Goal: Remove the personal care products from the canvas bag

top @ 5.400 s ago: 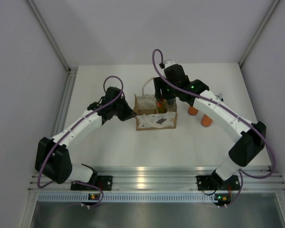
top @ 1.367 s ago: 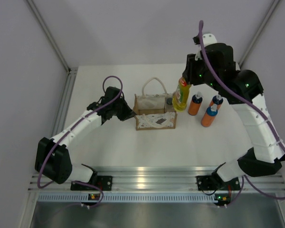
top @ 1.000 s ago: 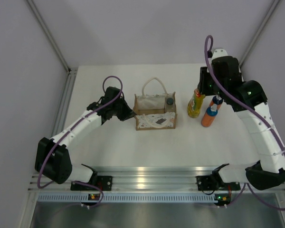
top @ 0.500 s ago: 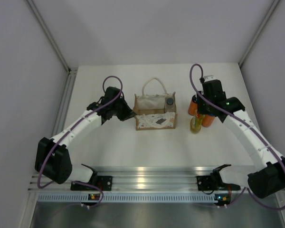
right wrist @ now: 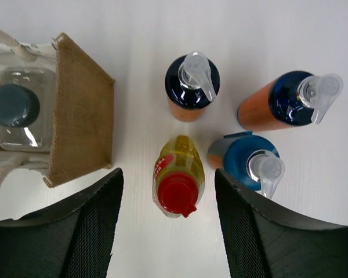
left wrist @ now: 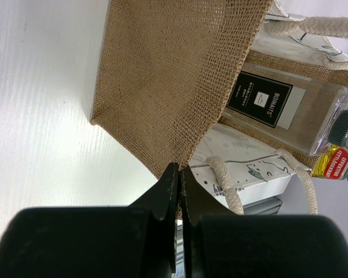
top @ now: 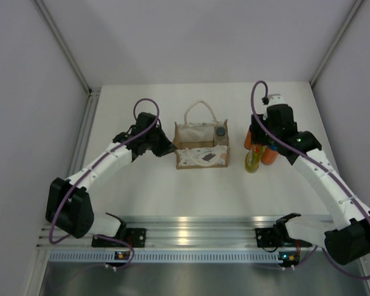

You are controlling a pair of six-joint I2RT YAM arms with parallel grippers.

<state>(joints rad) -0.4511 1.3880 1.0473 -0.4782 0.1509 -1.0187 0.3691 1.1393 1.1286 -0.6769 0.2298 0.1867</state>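
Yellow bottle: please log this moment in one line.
right gripper: open over standing yellow bottle; left gripper: shut on canvas bag rim; clear bottle: in bag; orange bottles: three out

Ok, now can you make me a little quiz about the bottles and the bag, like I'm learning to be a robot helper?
1. True or false: the yellow bottle with the red cap stands outside the canvas bag.
2. How many orange bottles stand close to it?
3. What does the left end effector pinch? A) the yellow bottle B) the bag's woven edge C) nothing at all

Key: 1 true; 2 three; 3 B.
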